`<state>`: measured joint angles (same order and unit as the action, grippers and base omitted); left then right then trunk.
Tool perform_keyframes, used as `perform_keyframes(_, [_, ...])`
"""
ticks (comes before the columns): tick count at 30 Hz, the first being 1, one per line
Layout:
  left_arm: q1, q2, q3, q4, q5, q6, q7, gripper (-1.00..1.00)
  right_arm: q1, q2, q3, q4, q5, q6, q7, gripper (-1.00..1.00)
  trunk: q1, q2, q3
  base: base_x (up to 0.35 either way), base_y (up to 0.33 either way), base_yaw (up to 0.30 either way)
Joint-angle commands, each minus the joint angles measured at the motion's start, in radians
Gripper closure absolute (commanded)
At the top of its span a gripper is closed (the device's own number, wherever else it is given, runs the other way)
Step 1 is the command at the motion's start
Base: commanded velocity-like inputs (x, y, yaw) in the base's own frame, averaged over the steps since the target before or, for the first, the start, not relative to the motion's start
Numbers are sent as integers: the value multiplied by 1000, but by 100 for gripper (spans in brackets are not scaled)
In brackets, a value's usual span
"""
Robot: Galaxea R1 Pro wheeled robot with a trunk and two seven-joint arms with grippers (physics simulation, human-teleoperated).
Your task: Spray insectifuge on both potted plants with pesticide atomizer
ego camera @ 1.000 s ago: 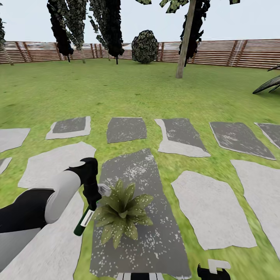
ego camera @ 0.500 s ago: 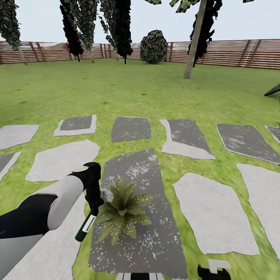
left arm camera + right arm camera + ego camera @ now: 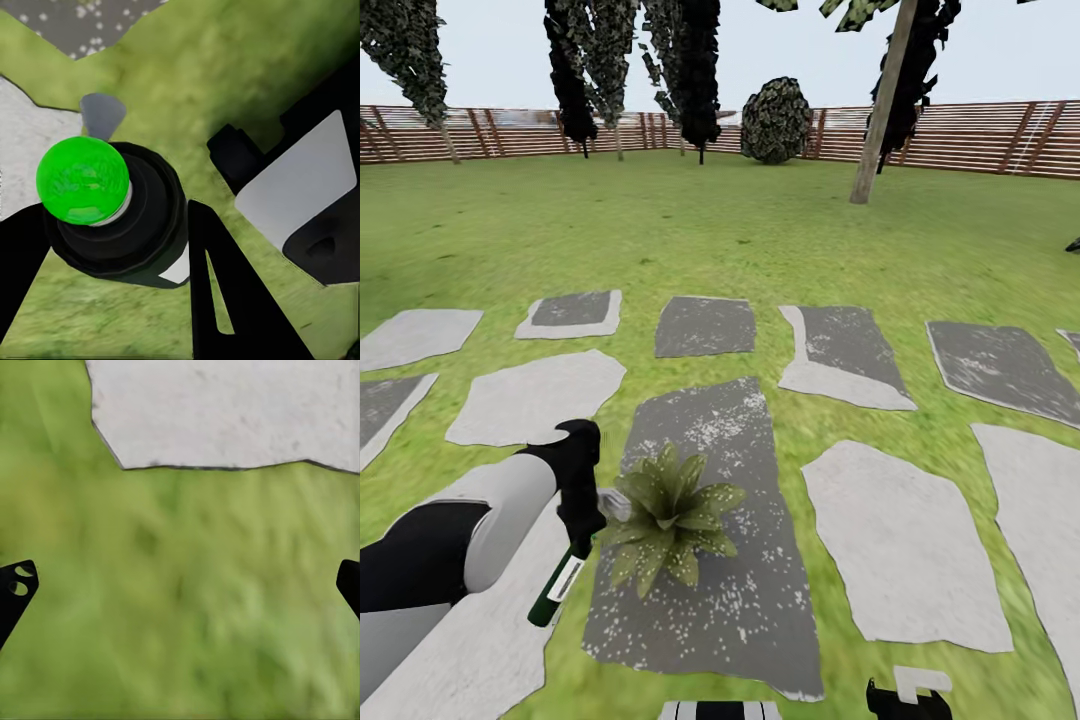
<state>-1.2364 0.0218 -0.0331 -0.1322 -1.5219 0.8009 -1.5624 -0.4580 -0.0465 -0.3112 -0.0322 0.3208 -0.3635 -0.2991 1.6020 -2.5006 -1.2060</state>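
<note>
My left gripper (image 3: 578, 505) is shut on the pesticide atomizer (image 3: 553, 594), which hangs tilted with its dark green end and white band lowest. Its grey nozzle (image 3: 614, 504) points toward the left leaves of a potted plant (image 3: 672, 517), a low olive-green speckled rosette on a dark grey stepping stone (image 3: 735, 600). The left wrist view looks down the atomizer (image 3: 112, 217) end-on, its bright green cap between the dark fingers of my left gripper (image 3: 120, 225). The second potted plant is out of view. My right gripper (image 3: 908, 692) sits low at the frame edge; my right gripper (image 3: 180, 585) is open over grass.
Pale and dark stepping stones (image 3: 905, 545) lie in rows across the lawn (image 3: 690, 240). A tree trunk (image 3: 880, 110), dark hanging trees (image 3: 690, 70), a round shrub (image 3: 775, 120) and the brown slatted fence (image 3: 980, 135) stand far behind.
The whole view has turned left, so trees and stones sit further right. My left gripper with the atomizer now sits slightly lower and further left beside the plant.
</note>
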Motion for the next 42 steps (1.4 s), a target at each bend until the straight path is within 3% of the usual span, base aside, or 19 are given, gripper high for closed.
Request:
perform_keyframes(1, [3, 6, 1, -1, -3, 10, -8, 100, -1, 0, -8, 1, 11, -3, -3, -100, 0, 0, -1, -2, -3, 8])
perform_keyframes(3, [23, 11, 0, -16, -3, 10, -8, 100, -1, 0, -8, 1, 11, -3, -3, -100, 0, 0, -1, -1, -1, 3])
perform_keyframes(6, [28, -1, 5, -75, -3, 43, -8, 100, -1, 0, -8, 1, 11, -3, -3, -100, 0, 0, -1, 0, 0, 0])
perform_keyframes(7, [24, -16, 2, -99, -3, 75, -8, 100, -1, 0, -8, 1, 11, -3, -3, -100, 0, 0, -1, 0, 0, 0])
perform_keyframes(11, [-9, -20, 0, -105, -1, 88, -8, 100, -1, 0, -8, 1, 11, -3, -3, -100, 0, 0, -1, 0, 0, 0])
perform_keyframes(13, [-6, -5, -3, -99, -1, 78, -8, 100, -1, 0, -8, 1, 11, -3, -3, -100, 0, 0, -1, 0, 0, 0])
perform_keyframes(17, [19, 103, -2, -95, 3, 36, -8, 100, -1, 0, -8, 1, 11, -2, -3, -100, 0, 0, -1, 0, 0, 0])
perform_keyframes(18, [26, 107, -1, -95, 2, 34, -8, 100, -1, 0, -8, 1, 11, -3, -3, -100, 0, 0, -1, 0, 0, 0])
perform_keyframes(20, [51, 92, 3, -101, 2, 35, -8, 100, -1, 0, -8, 1, 11, -2, -3, -100, 0, 0, -1, 0, 0, 27])
perform_keyframes(22, [59, 53, 4, -107, 3, 35, -8, 100, -1, 1, -8, 1, 11, -2, -3, -100, 0, 0, -1, 0, 0, 181])
perform_keyframes(25, [61, 18, 5, -110, 3, 38, -8, 100, -1, 0, -8, 1, 11, -3, -3, -100, 0, 0, -1, 68, 0, 182])
perform_keyframes(30, [59, 5, 4, -112, 6, 38, -8, 100, -1, -3, -8, 2, 13, -3, -3, -100, 0, 0, -1, 287, -47, 21])
perform_keyframes(35, [57, -29, 1, -112, -3, 37, -8, 100, -1, -4, -8, 1, 13, -3, -3, -100, 0, 0, -1, 66, -283, 0])
perform_keyframes(42, [56, -25, -3, -112, -6, 41, -8, 100, -1, -3, -8, 1, 12, -3, -5, -100, 0, 0, -1, -215, -245, 165])
